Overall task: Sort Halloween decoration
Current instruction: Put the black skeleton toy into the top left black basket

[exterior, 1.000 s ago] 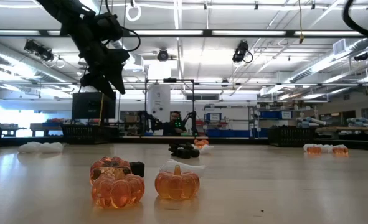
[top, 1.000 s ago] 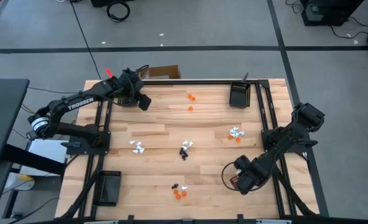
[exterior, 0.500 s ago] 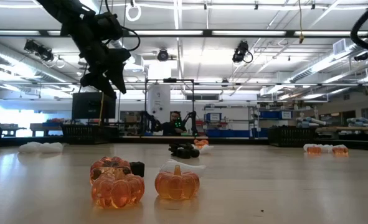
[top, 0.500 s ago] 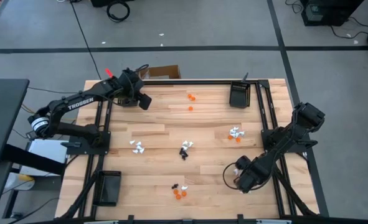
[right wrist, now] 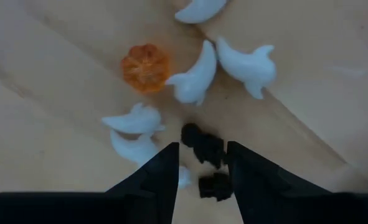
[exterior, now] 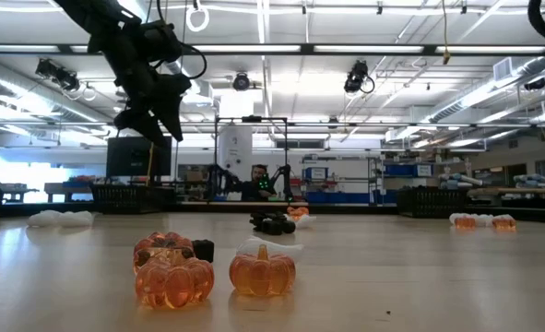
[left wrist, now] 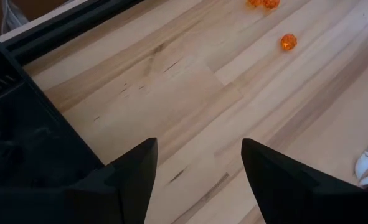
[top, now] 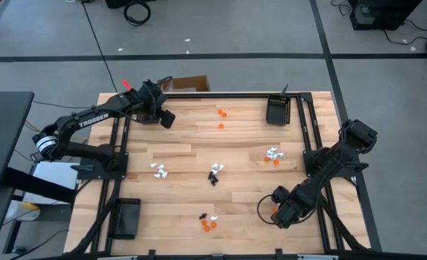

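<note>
High view: left end effector [top: 167,120] hangs over the far-left corner of the counter [top: 242,141], right end effector [top: 279,214] over the near-right part. Trinkets lie in scattered clusters: orange pumpkins [top: 221,113] far centre, white ghosts [top: 159,170] left of centre, a mixed group [top: 273,154] at right, another [top: 209,221] near the front edge.

Low view: orange pumpkins [exterior: 263,270] up front on the counter.

Left wrist view: fingers [left wrist: 137,174] spread wide, nothing between them.

Right wrist view: fingers [right wrist: 165,171] part open, empty, above white ghosts [right wrist: 196,78], one orange pumpkin [right wrist: 146,67] and black pieces [right wrist: 202,146].
</note>
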Available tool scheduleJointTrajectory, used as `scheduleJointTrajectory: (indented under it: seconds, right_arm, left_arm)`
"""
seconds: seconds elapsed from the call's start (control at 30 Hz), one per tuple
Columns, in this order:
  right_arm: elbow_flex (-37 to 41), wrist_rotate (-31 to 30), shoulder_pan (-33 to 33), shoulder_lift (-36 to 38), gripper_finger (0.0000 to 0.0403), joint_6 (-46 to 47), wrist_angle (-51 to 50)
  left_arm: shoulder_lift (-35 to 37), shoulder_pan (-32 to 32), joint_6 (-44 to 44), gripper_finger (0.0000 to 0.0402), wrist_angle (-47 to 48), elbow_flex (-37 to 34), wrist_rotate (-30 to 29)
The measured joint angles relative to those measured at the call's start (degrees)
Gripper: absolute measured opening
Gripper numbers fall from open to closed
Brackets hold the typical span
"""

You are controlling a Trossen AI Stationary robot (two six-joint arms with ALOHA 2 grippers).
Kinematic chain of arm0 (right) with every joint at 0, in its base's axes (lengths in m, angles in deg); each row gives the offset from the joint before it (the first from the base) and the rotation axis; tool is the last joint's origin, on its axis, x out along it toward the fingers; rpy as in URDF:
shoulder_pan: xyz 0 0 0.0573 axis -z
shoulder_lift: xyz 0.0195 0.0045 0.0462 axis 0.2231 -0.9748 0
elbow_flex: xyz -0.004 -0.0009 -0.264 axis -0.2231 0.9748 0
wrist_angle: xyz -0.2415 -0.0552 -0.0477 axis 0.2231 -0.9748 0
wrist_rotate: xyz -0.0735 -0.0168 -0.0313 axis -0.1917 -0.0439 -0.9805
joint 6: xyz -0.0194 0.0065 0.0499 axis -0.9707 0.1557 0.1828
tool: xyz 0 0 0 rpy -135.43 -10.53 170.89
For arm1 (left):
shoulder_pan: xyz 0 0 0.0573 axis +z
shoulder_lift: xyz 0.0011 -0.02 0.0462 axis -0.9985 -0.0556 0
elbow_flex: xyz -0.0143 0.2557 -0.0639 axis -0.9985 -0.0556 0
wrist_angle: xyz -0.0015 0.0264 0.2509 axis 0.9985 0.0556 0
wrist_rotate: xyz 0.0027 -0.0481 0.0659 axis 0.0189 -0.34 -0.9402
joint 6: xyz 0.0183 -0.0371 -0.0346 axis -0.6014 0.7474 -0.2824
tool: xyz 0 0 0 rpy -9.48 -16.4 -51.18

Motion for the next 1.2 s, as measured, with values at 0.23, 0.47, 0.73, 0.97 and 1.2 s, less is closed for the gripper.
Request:
scheduleJointTrajectory:
  seconds: [0.23, 0.47, 0.73, 0.97, 1.2]
  right_arm:
    - [1.4, -0.7, -1.9, -0.7, 0.0144, -1.0, 1.2]
    - [4.6, -0.7, -2.7, -0.7, 0.0136, -1.2, 5.6]
    - [5.0, -2.3, -1.6, -0.1, 0.0021, -1.3, 5.6]
    - [2.6, -15.8, 2.7, 4.6, 0.0013, -5.6, 9.0]
    - [2.4, -23.1, 11.7, 12.8, 0.0010, -19.1, 14.6]
  left_arm:
    - [0.0, 0.0, 0.4, 0.0242, 0.0, 0.0, 0.0]
    - [0.0, 0.0, 0.5, 0.0242, 0.0, 0.0, 0.0]
    - [0.0, -0.1, 1.0, 0.0242, -0.2, 0.0, 0.2]
    - [0.0, -3.3, 1.1, 0.0242, -2.9, 0.0, 3.6]
    - [0.0, -11.0, 0.0, 0.0242, -15.7, 0.0, 9.8]
